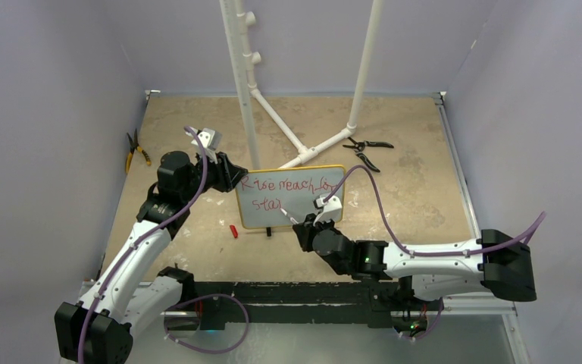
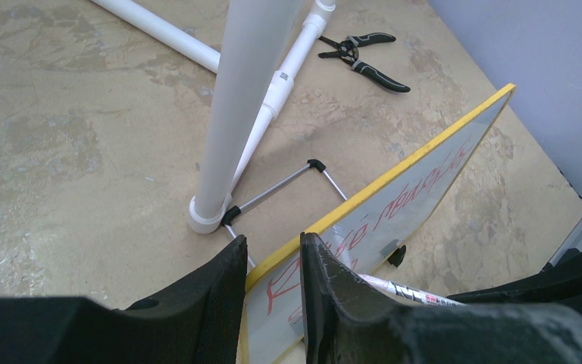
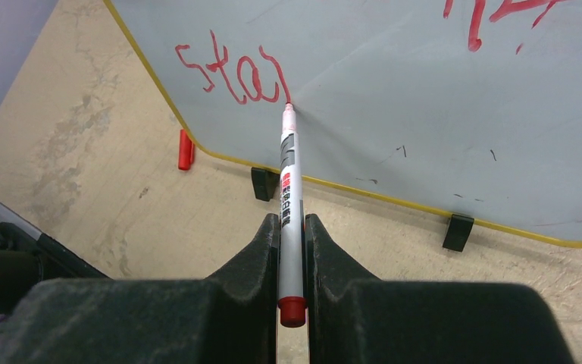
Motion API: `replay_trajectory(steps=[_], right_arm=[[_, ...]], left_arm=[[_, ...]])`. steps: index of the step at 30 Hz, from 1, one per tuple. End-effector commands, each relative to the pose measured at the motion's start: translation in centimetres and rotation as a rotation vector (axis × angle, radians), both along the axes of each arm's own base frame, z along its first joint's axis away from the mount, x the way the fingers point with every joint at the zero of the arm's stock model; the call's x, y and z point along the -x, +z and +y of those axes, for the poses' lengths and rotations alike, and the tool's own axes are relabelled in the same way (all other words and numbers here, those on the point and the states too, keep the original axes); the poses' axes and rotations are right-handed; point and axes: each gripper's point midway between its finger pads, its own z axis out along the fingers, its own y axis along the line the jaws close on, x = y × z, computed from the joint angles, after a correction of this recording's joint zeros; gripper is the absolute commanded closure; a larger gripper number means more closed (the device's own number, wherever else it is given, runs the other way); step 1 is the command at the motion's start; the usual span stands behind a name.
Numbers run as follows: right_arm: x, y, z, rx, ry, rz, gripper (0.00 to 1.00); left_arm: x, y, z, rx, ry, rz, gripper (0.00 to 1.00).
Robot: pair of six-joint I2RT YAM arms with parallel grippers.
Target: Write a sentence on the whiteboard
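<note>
The whiteboard (image 1: 307, 201) stands upright on two black feet mid-table, yellow-framed. The sentence (image 1: 288, 184) in red script reads roughly "Rise reach for" with "star" (image 3: 231, 72) below it. My left gripper (image 1: 235, 178) is shut on the whiteboard's left edge, and the yellow frame (image 2: 333, 221) passes between its fingers (image 2: 273, 246). My right gripper (image 3: 292, 220) is shut on a white marker (image 3: 291, 189) with a red end plug. The marker's tip touches the whiteboard (image 3: 424, 114) at the end of "star". In the top view my right gripper (image 1: 307, 221) sits just below the board's lower edge.
A red marker cap (image 1: 233, 230) lies on the table below the board's left corner. A white PVC pipe frame (image 1: 246, 83) rises right behind the board. Black pliers (image 1: 365, 148) lie at the back right, yellow-handled pliers (image 1: 135, 150) at the far left. Walls enclose the table.
</note>
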Motion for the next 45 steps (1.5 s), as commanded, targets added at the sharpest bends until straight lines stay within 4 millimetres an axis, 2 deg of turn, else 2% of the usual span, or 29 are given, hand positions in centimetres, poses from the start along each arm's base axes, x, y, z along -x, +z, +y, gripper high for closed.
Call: replay_trajectory(steps=[1, 13, 26, 37, 42, 45], right_arm=[[-0.2, 0.0, -0.2, -0.007, -0.027, -0.002, 1.00], [-1.3, 3.3, -0.4, -0.065, -0.072, -0.078, 1.00], [-1.4, 3.2, -1.4, -0.074, -0.117, -0.066, 1.00], [-1.0, 1.7, -1.8, -0.045, -0.108, -0.030, 1.00], [-1.2, 3.0, -1.8, -0.066, -0.105, -0.062, 1.00], [-0.7, 4.1, -1.1, -0.103, -0.037, -0.088, 1.00]], left_arm=[[0.3, -0.4, -0.3, 0.014, -0.015, 0.018, 0.70], [0.2, -0.3, -0.2, 0.012, -0.012, 0.015, 0.70], [0.3, -0.2, -0.2, 0.012, -0.011, 0.013, 0.70], [0.3, -0.2, -0.2, 0.012, -0.011, 0.013, 0.70], [0.3, -0.2, -0.2, 0.012, -0.011, 0.011, 0.70], [0.3, -0.2, -0.2, 0.013, -0.010, 0.012, 0.70]])
